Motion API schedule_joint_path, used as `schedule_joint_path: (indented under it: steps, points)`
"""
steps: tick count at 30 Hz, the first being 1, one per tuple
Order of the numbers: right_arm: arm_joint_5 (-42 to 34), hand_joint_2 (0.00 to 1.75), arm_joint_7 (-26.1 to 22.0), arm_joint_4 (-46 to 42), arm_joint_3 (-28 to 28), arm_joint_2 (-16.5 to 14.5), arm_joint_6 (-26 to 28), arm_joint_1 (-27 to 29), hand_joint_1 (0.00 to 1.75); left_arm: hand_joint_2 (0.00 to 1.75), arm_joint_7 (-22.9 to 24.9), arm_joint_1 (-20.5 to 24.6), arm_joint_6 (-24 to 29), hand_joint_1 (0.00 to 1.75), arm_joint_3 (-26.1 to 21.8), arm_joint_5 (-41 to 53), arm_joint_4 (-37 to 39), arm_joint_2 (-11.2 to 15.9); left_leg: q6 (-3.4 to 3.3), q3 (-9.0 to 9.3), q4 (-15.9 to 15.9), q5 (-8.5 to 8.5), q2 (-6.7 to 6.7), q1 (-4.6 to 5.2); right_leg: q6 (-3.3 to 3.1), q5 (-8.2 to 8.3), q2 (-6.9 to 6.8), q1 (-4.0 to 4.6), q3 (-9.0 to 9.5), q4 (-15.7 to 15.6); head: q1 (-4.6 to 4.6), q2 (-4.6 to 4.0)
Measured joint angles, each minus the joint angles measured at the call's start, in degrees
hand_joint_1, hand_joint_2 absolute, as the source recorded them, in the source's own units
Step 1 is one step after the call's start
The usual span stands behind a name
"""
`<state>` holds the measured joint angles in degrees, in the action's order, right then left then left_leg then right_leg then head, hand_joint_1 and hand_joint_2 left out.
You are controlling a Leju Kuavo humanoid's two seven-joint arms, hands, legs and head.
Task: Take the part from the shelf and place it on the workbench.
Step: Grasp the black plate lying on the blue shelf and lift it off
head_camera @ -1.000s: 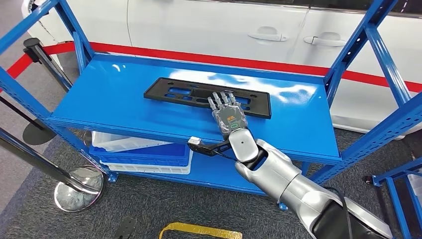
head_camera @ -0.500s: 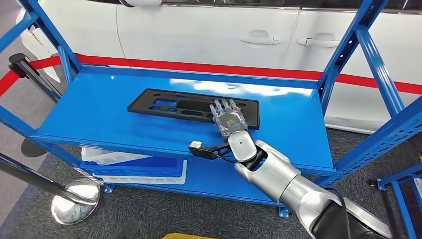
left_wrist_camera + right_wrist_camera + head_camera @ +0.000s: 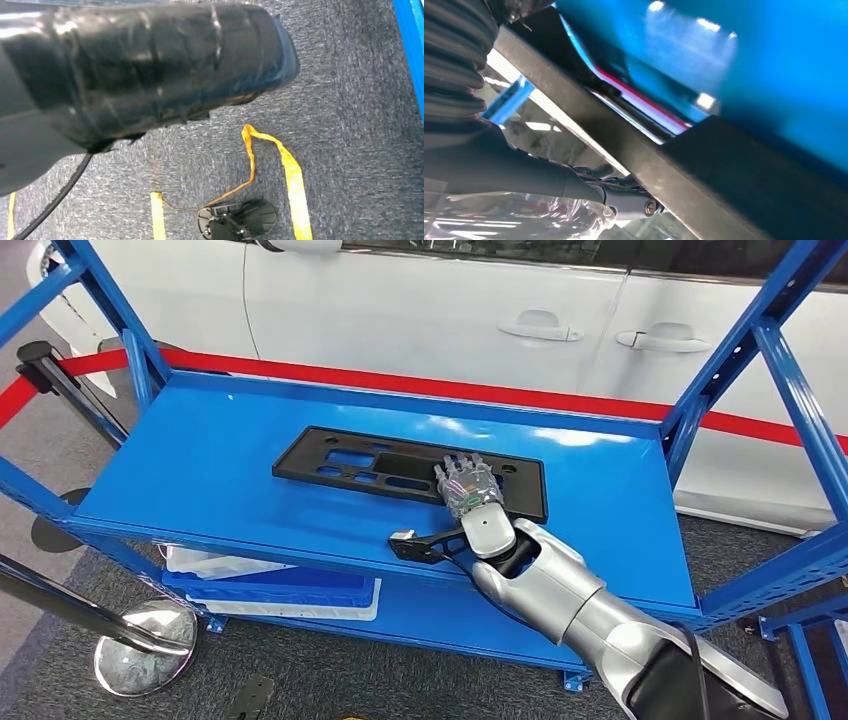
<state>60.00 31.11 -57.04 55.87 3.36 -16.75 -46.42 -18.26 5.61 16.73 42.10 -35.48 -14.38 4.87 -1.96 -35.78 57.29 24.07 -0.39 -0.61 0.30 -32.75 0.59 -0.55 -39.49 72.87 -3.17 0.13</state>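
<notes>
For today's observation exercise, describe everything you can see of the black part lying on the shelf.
The black part is a long, flat, rectangular plate, matte and plastic-looking, with several cut-out slots and holes along its length. It lies flat on the top level of the blue shelf, running roughly along the shelf's length and a little askew to its edges. The robot's right hand rests on the plate near its right end, fingers laid over the surface. Whether the hand actually grips it cannot be told.

No readable text, no labels, no brands, no numbers, no signs
</notes>
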Motion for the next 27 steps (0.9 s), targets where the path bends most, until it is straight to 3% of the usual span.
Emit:
schedule_joint_path:
  steps: [2, 4, 8, 10, 12, 14, 15, 18, 20, 23, 25, 27]
  points:
    - [-0.55, 1.75, 0.81, 0.05, 0.00, 0.15, -0.35, -0.07, 1.70, 0.00, -0.33, -0.05, 0.33, 0.00, 0.00, -0.08, 0.00, -0.04, 0.45, 0.41, 0.59, 0.72, -0.07, -0.09, 0.19, 4.69, -0.04, -0.28, 2.35, -6.97, 0.01, 0.00]
    - [-1.15, 1.75, 1.18, 0.11, 0.01, 0.34, -0.88, -0.11, 1.75, 0.00, -0.84, 0.04, 0.49, 0.00, 0.00, -0.21, 0.00, -0.04, 1.07, 0.27, 1.30, 1.19, -0.12, 0.00, -0.05, 6.36, 0.06, -0.23, 4.15, -11.71, 0.03, 0.00]
    - [-1.93, 1.75, 1.24, 0.19, 0.02, 0.76, -0.12, -0.28, 1.75, 0.00, -3.33, -0.04, -1.47, 0.00, 0.00, -0.96, 0.00, 0.03, 2.09, -0.24, 1.85, 1.59, -0.06, 0.01, -1.30, 6.37, 0.21, -0.19, 4.47, -12.64, -0.13, 0.00]
    - [-2.15, 1.75, 1.24, 0.19, 0.02, 0.83, 0.79, -0.46, 1.75, 0.87, -4.43, 0.03, -2.46, 0.00, 0.01, -1.11, 0.00, 0.04, 2.59, -1.88, 5.64, 3.84, 0.05, -0.09, -1.79, 6.55, 0.13, -0.41, 4.74, -12.97, -0.32, 0.00]
    - [-2.21, 1.75, 1.25, 0.19, 0.02, 0.84, 1.55, -0.48, 1.75, 1.75, -5.11, 0.10, -3.06, 0.00, 0.01, -1.31, 0.00, 0.00, 2.96, -5.14, 12.72, 6.92, 0.07, -0.14, -2.01, 6.53, 0.05, -0.33, 4.80, -13.00, -0.43, 0.00]
    - [-2.24, 1.75, 1.26, 0.20, 0.02, 0.87, 2.11, -0.35, 1.75, 1.75, -5.53, 0.02, -3.63, 0.00, 0.02, -1.55, 0.00, 0.04, 2.99, -7.27, 16.67, 7.46, 0.07, -0.15, -2.09, 6.47, 0.04, -0.21, 4.84, -12.98, -0.42, 0.00]
    - [-2.23, 1.75, 1.26, 0.19, 0.02, 0.88, 2.41, -0.29, 1.75, 1.75, -5.71, -0.01, -3.96, 0.00, 0.02, -1.64, 0.00, 0.08, 2.84, -6.84, 15.40, 6.15, 0.07, -0.14, -2.12, 6.45, 0.07, -0.15, 4.87, -12.98, -0.42, 0.00]
    - [-1.96, 1.75, 1.26, -0.15, 0.02, 0.91, 3.81, -0.39, 1.75, 1.75, -6.26, 0.09, -5.05, 0.00, 0.02, -1.74, 0.00, 0.16, 2.02, -1.82, 4.49, 1.17, 0.04, 0.08, -1.97, 6.30, 0.21, 0.03, 4.96, -12.95, -0.40, 0.00]
    - [-1.57, 1.75, 1.25, -0.44, 0.02, 0.97, 4.93, -0.45, 1.75, 1.75, -6.56, 0.11, -5.88, 0.00, 0.02, -1.92, 0.00, 0.19, 1.67, -0.30, 1.43, 0.91, -0.02, 0.41, -1.56, 6.27, 0.27, 0.14, 4.85, -13.05, -0.37, 0.00]
    - [-1.24, 1.75, 1.22, -1.00, 0.02, 1.04, 5.93, -0.49, 1.75, 1.75, -6.69, -0.03, -6.55, 0.00, 0.02, -2.12, 0.00, 0.26, 0.99, 0.15, 0.66, 0.81, 0.04, 0.29, -0.67, 5.81, 0.21, 0.16, 4.74, -12.87, -0.36, 0.00]
    - [-1.22, 1.75, 1.20, -1.32, 0.02, 1.09, 6.08, -0.63, 1.75, 1.75, -6.73, 0.00, -6.62, 0.00, 0.02, -2.11, 0.00, 0.28, 0.40, 0.56, 0.03, 0.57, 0.13, 0.02, -0.26, 3.74, 0.06, 0.24, 3.46, -9.80, -0.13, 0.00]
    - [-1.20, 1.75, 1.19, -1.46, 0.02, 1.16, 6.17, -0.65, 1.75, 1.75, -6.74, 0.06, -6.68, 0.00, 0.02, -2.11, 0.00, 0.30, 0.05, 0.66, 0.00, 0.62, 0.14, 0.10, -0.11, 0.51, -0.01, 0.15, 0.29, -2.99, 0.07, 0.00]
